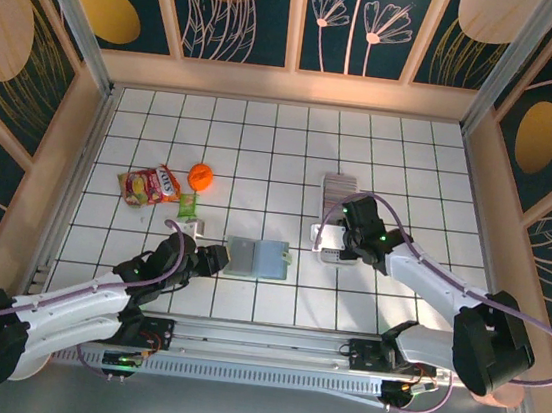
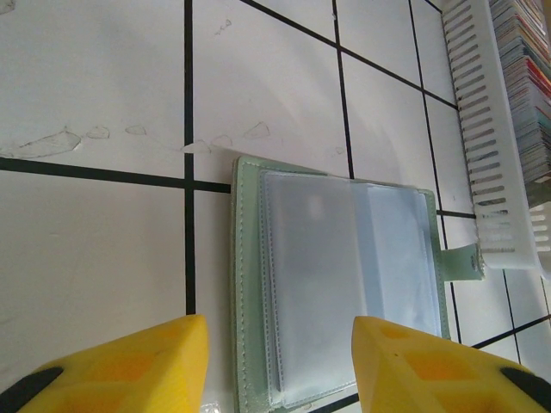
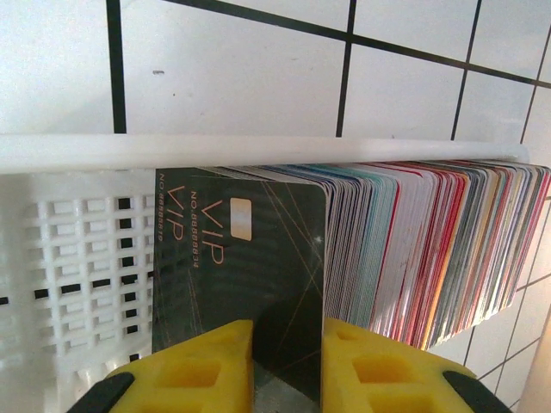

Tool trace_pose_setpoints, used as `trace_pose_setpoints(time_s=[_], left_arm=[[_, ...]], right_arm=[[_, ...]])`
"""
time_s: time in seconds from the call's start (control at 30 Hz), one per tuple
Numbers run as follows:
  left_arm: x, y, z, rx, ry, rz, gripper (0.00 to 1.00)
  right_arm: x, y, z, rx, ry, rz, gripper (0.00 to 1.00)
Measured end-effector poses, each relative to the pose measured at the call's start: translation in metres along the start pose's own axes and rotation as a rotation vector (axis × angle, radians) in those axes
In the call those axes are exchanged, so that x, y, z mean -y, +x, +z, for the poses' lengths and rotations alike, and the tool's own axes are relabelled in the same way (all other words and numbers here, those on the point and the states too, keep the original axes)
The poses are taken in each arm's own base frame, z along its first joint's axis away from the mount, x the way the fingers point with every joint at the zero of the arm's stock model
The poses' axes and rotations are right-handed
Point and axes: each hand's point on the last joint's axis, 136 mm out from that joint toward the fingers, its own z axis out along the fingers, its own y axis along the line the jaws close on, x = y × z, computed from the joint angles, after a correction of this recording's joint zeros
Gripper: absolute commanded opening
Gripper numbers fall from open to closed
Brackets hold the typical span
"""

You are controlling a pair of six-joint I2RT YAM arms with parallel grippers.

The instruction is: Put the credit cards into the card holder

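The right gripper [image 3: 288, 348] had its fingers either side of a dark VIP card [image 3: 241, 258] fronting the credit cards [image 3: 430, 249] in the white slotted tray [image 3: 77, 249]; whether it pinched the card could not be told. The card holder [image 1: 258, 258] lay open and empty, well apart to the left. It was just ahead of the left gripper [image 2: 280, 361], whose jaws stood apart, holding nothing.

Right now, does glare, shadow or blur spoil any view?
Top external: even light, sharp. Left wrist: sheen on the holder whitens its clear sleeves, jaws slightly soft. Right wrist: card lettering crisp, jaws soft at the bottom edge.
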Motion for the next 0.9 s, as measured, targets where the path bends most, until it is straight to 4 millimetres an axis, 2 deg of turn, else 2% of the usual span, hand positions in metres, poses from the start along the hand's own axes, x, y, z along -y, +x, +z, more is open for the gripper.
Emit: trace_pose_setpoints(time_s=[0.33,0.57,0.9], left_arm=[[-0.002,0.001,0.0,-0.003,-0.003,-0.007,0.45],[-0.001,0.001,-0.001,0.001,0.002,-0.014,0.45],[0.0,-0.001,-0.004,0.01,0.003,-0.014,0.45]], right_arm=[[-0.001,0.0,-0.009,0.005,0.003,0.016,0.15],[-0.013,-0.006,-0.024,0.021,-0.054,0.02,0.0],[-0.005,-0.048,-0.074,0.144,-0.057,0.14,0.0]])
